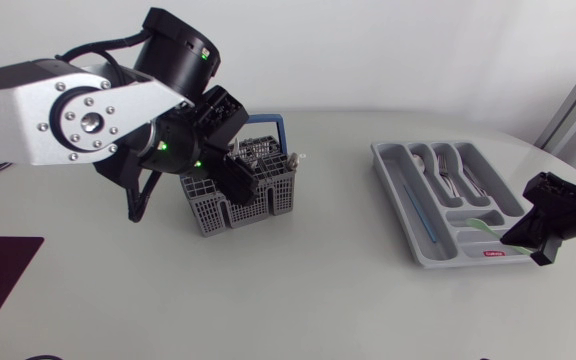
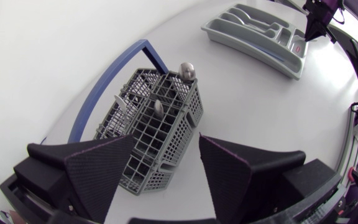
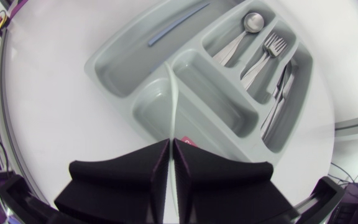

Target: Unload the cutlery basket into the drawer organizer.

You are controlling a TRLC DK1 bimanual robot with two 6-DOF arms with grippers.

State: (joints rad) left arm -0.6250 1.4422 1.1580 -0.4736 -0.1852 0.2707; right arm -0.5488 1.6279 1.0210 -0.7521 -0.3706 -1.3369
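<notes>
Pinching a pale utensil, right end effector hangs at 3 o'clock over organizer, red label illegible; left end effector gapes above basket.

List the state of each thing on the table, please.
cutlery basket, upright, cutlery inside.
drawer organizer, partly filled.
left tool, open, above the basket.
right tool, shut on thin pale utensil, over the organizer.
</notes>
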